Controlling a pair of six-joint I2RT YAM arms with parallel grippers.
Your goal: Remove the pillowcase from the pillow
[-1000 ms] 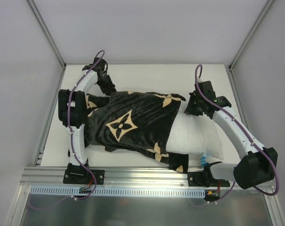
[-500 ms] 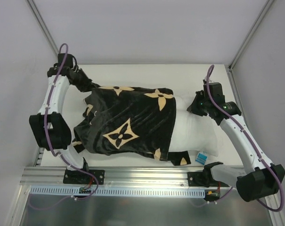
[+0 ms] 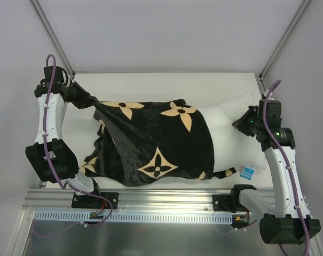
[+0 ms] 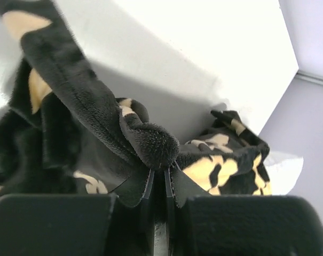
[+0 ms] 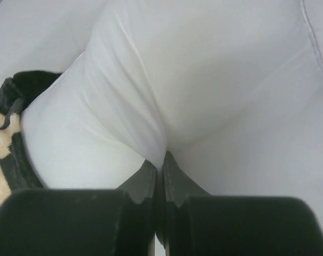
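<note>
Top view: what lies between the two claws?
The black pillowcase, stretched from the left gripper, then the bare white end of the pillow, pinched by the right gripper. The top view shows it all.

The left arm stood tall and reached toward the far left corner, the left gripper (image 3: 70, 89) pinched tight on a fold of the pillowcase (image 3: 150, 133). The right arm stretched forward along the right side, the right gripper (image 3: 240, 121) clamped on the pillow (image 3: 225, 111).

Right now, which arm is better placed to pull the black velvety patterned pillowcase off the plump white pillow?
Left. The left gripper is shut on a bunched fold of the pillowcase, stretched taut toward it. The right gripper pinches the bare pillow, so it probably anchors, not pulls.
</note>
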